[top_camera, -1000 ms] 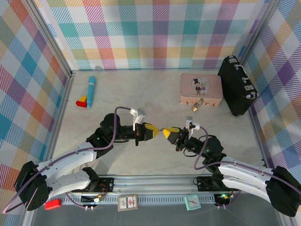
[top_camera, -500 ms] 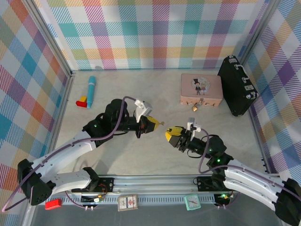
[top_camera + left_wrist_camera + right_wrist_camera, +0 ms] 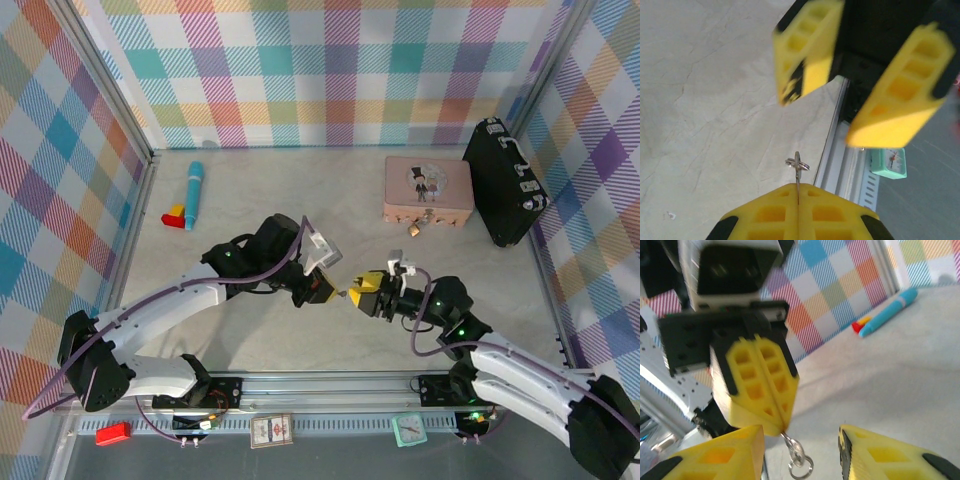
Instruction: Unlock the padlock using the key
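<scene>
Key (image 3: 797, 166) pinched in left hand (image 3: 798, 189); right hand (image 3: 801, 442) parted, just short of it.

The top external camera looks down from above and behind the arm bases, taking in the whole table (image 3: 250, 210). Each wrist camera sits close behind its own fingers. The left gripper (image 3: 798, 187) and right gripper (image 3: 801, 437) views face each other and share the key (image 3: 797, 164) between the fingertips.

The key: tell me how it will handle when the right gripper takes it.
The key looks thin and stiff, pinched at one end by the shut left gripper, so it is probably very light. Bare metal that small may slip or twist between pads. Its little ring hangs loose and would likely swing.
</scene>
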`<state>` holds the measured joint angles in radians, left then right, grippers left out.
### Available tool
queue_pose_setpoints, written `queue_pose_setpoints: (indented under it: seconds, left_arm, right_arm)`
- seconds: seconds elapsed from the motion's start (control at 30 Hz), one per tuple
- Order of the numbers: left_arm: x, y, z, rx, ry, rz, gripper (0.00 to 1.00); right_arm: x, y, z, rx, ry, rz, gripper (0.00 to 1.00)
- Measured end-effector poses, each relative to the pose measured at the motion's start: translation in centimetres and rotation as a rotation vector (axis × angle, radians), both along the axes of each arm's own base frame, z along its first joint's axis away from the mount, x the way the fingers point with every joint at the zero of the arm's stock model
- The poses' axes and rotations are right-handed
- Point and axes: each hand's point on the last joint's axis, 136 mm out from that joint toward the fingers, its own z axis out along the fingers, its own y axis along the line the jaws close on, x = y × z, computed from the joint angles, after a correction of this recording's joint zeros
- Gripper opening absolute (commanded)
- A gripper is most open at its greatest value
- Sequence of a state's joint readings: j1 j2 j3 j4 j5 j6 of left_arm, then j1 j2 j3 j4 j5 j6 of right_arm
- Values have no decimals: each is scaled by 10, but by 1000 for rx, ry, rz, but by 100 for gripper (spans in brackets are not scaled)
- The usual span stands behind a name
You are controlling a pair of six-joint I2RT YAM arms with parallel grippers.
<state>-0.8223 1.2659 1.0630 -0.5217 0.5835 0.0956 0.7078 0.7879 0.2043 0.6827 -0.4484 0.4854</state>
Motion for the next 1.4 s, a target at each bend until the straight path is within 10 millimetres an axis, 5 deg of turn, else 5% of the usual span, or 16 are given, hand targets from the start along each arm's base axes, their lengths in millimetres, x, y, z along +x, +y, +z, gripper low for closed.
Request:
queue_pose_setpoints:
  seconds: [0.13, 0.47, 1.03, 1.4]
  left_arm:
    - [-2, 1, 4, -9, -9, -5, 0]
    - [-5, 2, 11, -30, -19, -17, 0]
    - [-11, 0, 14, -50, -9, -52, 0]
    - [-14, 1, 14, -52, -4, -62, 0]
  right_arm:
    - [-4, 8, -14, -31, 42, 61, 41]
    - [-18, 16, 11, 11, -13, 174, 35]
    - [-24, 20, 6, -9, 3, 230, 26]
    - [-24, 20, 2, -21, 12, 232, 3]
